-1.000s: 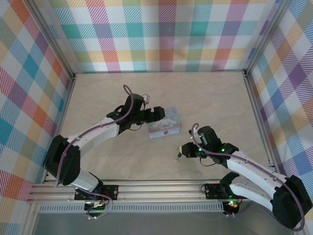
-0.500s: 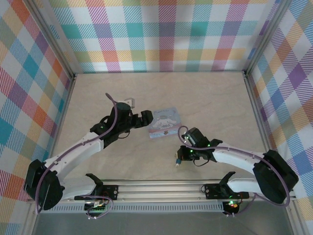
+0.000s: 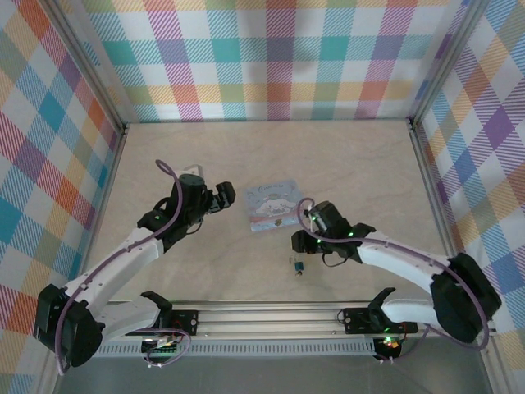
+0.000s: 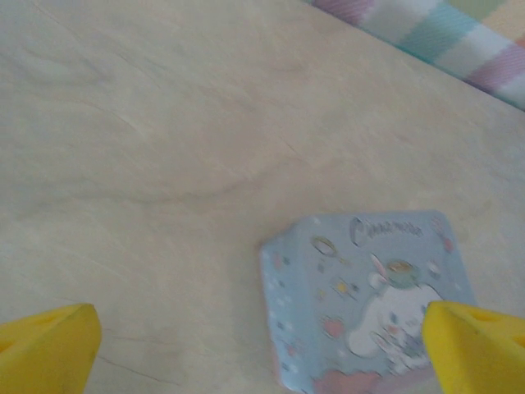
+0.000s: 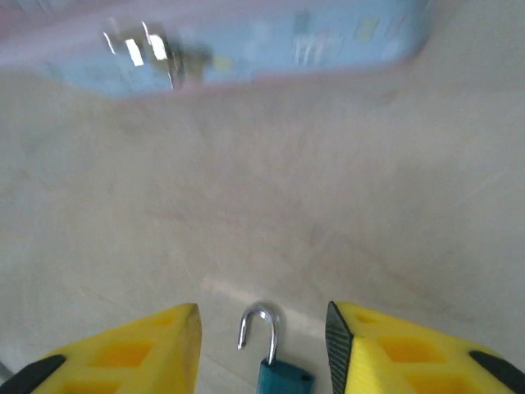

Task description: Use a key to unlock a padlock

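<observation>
Beige marbled table, light-blue cartoon tin mid-table, both pincers released.
Left gripper sits just left of the tin, yellow fingers spread wide, holding nothing. Right gripper is just on the near side of the tin, also spread and empty. Padlock lies on the table between the right fingers, touching neither. Its teal body is toward the wrist; silvery shackle points at the tin, one leg free.
</observation>
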Action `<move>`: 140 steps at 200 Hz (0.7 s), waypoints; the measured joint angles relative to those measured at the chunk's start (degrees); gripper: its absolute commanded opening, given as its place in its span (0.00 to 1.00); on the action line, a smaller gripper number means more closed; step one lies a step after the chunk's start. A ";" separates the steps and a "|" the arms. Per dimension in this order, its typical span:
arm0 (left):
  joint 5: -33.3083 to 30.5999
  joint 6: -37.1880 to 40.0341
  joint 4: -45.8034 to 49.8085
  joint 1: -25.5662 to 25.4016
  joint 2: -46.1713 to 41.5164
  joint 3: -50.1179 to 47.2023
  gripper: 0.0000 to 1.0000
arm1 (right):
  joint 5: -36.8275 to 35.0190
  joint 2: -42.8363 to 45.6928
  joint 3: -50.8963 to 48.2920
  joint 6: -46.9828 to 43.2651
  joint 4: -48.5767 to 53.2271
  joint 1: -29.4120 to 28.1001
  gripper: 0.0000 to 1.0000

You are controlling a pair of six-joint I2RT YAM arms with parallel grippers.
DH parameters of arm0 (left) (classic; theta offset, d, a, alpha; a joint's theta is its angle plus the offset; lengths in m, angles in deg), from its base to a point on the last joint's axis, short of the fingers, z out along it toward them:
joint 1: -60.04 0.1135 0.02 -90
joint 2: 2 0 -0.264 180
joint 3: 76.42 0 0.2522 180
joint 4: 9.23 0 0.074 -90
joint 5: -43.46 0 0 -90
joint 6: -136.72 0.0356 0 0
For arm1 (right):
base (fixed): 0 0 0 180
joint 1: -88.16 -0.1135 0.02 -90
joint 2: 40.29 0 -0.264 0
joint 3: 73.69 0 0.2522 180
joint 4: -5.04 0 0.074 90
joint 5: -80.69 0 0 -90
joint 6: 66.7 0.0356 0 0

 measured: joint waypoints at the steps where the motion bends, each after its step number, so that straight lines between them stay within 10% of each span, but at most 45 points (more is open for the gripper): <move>1: -0.31 0.22 0.02 0.17 -0.13 -0.04 1.00 | -0.11 0.22 0.07 -0.09 0.09 0.22 0.52; 69: -17.00 14.34 -12.02 6.88 -6.64 -11.45 1.00 | -4.37 12.81 0.68 -13.97 0.46 22.99 1.00; 140: -18.40 26.93 -27.41 13.14 -1.55 -22.82 1.00 | -8.22 5.40 -11.45 -21.44 -14.01 38.40 1.00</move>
